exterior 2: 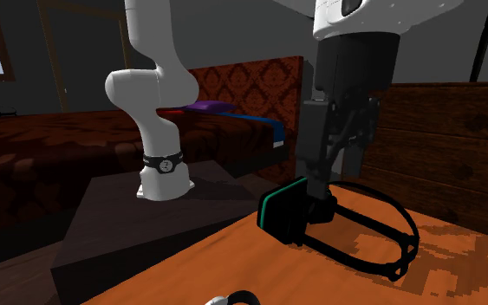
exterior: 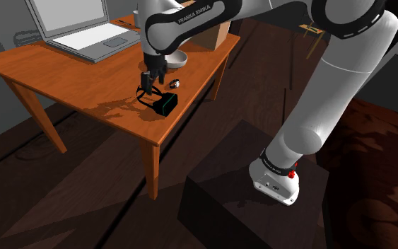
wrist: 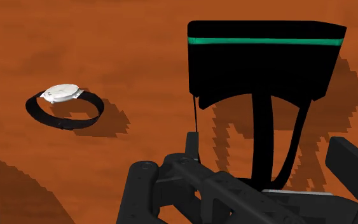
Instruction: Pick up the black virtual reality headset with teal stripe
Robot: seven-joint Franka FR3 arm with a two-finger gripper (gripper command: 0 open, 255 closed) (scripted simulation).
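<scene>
The black headset [wrist: 260, 63], with a teal stripe across its front block, lies on the wooden table [exterior: 70, 78] near the front corner. It is also in the shoulder view as the headset [exterior: 165, 104] and in the second exterior view as the headset [exterior 2: 285, 212], its strap loop trailing behind it. My gripper [wrist: 269, 159] is low over the strap just behind the front block. It stands open, and the top strap runs between the fingers without either one touching it. From the other views the gripper [exterior: 148, 89] [exterior 2: 324, 195] hangs straight down over the headset's rear.
A wristwatch [wrist: 66, 105] [exterior: 174, 83] with a pale face lies on the table a short way from the headset. Farther back stand a grey bowl [exterior: 176, 56], a brown box [exterior: 217, 32] and an open laptop [exterior: 77, 28]. The table's edge [exterior: 183, 117] runs just past the headset.
</scene>
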